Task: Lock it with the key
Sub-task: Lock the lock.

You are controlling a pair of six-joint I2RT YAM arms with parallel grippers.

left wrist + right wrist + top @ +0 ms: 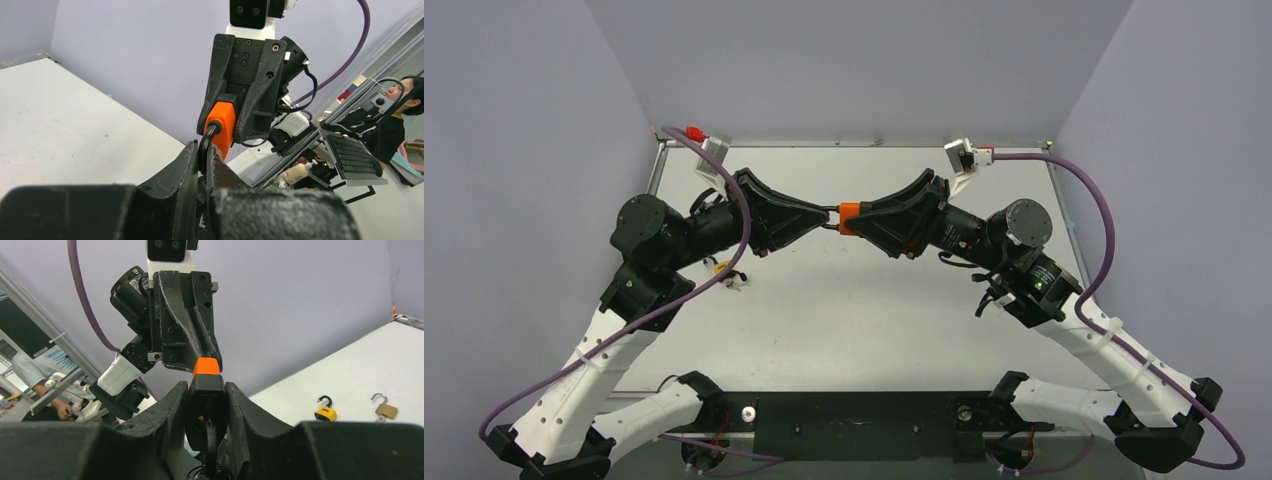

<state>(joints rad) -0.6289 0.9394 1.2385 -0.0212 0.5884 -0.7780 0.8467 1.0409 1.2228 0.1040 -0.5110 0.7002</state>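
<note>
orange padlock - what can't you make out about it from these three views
- Key: the right wrist view shows it only edge-on, so its outline is unclear.
- Shackle: in the left wrist view its far end is buried between the left tool fingers, so whether it is latched or open is unclear.

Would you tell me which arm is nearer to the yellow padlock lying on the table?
Left. The left arm hangs close above the yellow padlock; the right arm is well away, over the opposite half of the table.
</note>
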